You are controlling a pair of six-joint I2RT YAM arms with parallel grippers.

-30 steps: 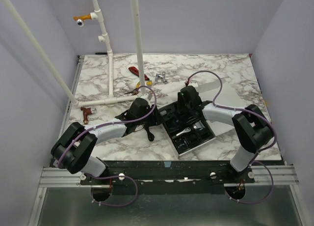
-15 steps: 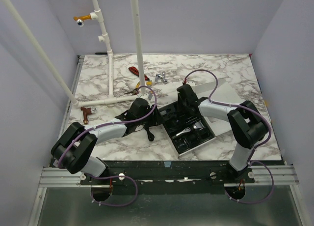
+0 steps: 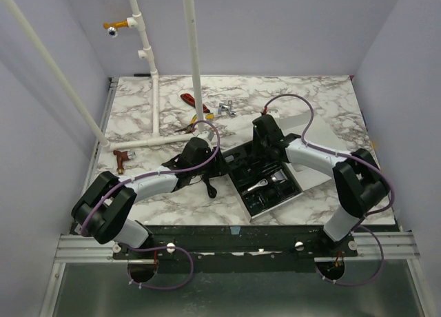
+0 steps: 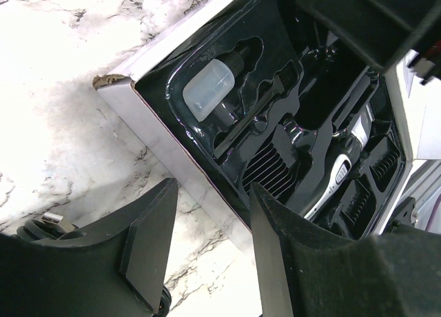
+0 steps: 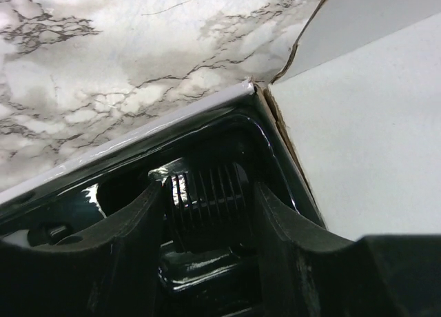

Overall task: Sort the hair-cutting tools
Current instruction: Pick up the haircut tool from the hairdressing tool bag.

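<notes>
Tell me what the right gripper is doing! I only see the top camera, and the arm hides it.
Observer: In the right wrist view, a guard with ribs sits between the fingers of the right gripper, in a corner of the tray. I can't tell if it's squeezing.
Operator: Is the left one holding something?
Observer: No. The left gripper is open, with nothing between its fingers.
Operator: What else is in the tray?
Observer: The left wrist view shows a small clear bottle lying in a slot near one corner.
</notes>
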